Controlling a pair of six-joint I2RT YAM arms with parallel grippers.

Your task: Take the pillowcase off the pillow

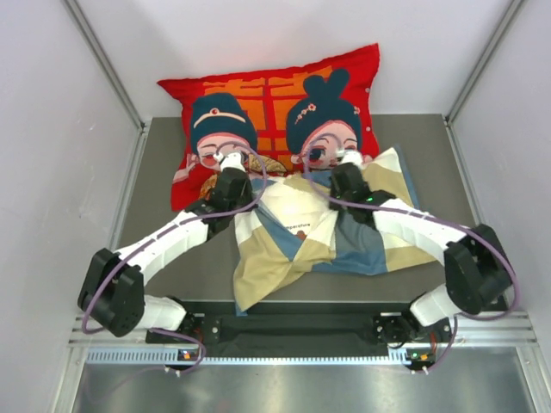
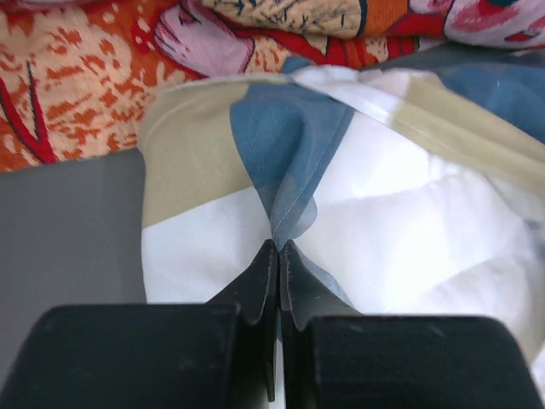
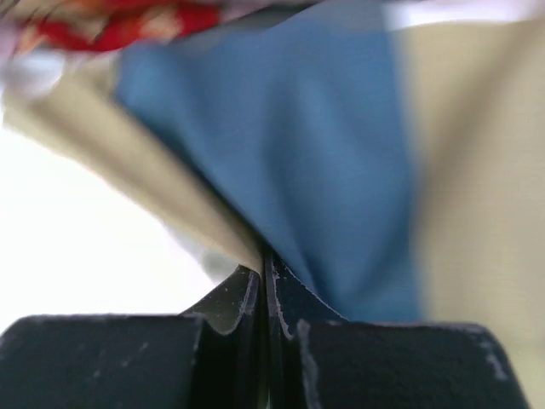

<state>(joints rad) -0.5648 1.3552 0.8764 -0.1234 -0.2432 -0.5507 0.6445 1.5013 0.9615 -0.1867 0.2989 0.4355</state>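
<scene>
The pillowcase (image 1: 362, 245), in blue, tan and cream blocks, lies crumpled across the middle of the grey table. The cream-white pillow (image 1: 297, 215) shows through its open far side, with dark text on the face. My left gripper (image 1: 244, 194) is at the case's far-left edge. In the left wrist view this gripper (image 2: 279, 245) is shut on a pinched blue fold of the pillowcase (image 2: 285, 145), with the white pillow (image 2: 426, 247) to the right. My right gripper (image 1: 349, 194) is at the far middle of the case. In the right wrist view it (image 3: 262, 264) is shut on the pillowcase (image 3: 306, 170) where blue meets tan.
A large red cartoon-figure cushion (image 1: 275, 95) leans at the back, touching the pillowcase's far edge. White walls with metal rails (image 1: 108, 69) close in both sides. The grey table (image 1: 164, 172) is bare left of the case.
</scene>
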